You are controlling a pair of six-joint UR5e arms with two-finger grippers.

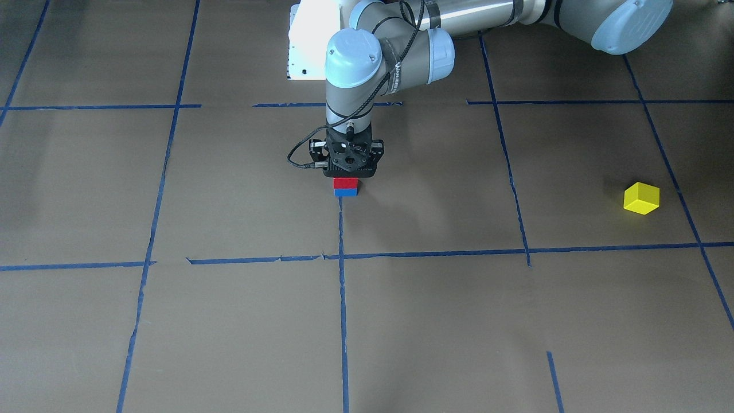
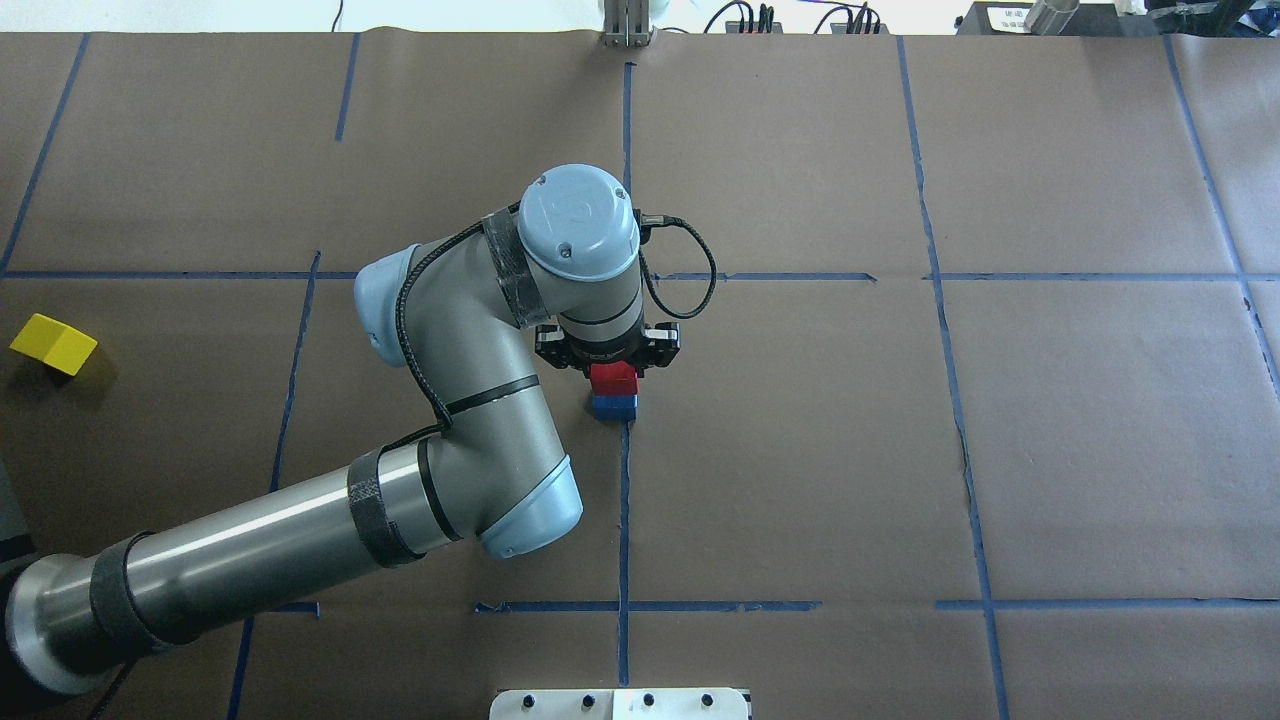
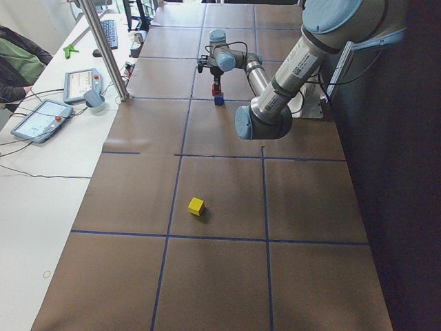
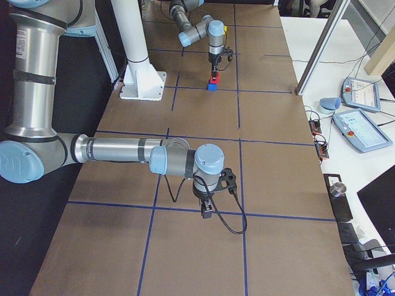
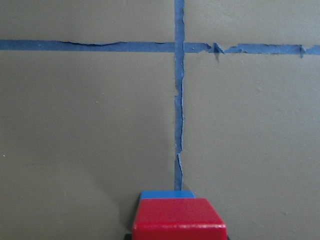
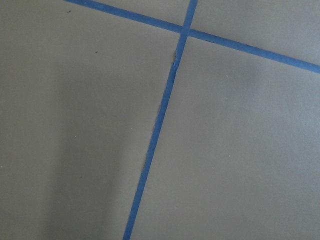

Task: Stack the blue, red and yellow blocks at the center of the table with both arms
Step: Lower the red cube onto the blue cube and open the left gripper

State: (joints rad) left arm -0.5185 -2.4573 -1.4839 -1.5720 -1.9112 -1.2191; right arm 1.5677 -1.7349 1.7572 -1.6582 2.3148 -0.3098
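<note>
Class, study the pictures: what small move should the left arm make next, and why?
Probably let go and lift the left pincer straight up: the small matte red cube is already held over the matte blue cube at the centre tape line, while the matte yellow cube lies apart, unstacked. The jaws are still gripping the red cube.

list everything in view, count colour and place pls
blue block: 1, blue, table centre, bottom of stack
red block: 1, red, held over the blue block
yellow block: 1, yellow, alone, robot's far left
table: 1, brown, blue tape grid
pedestal: 1, white, robot's base
touch screens: 2, grey, side bench
person: 1, green sleeve, by bench
left arm: 1, grey, reaching centre
left gripper: 1, black, gripping red block
right arm: 1, grey, over bare table
right gripper: 1, black, low over table, state unclear
</note>
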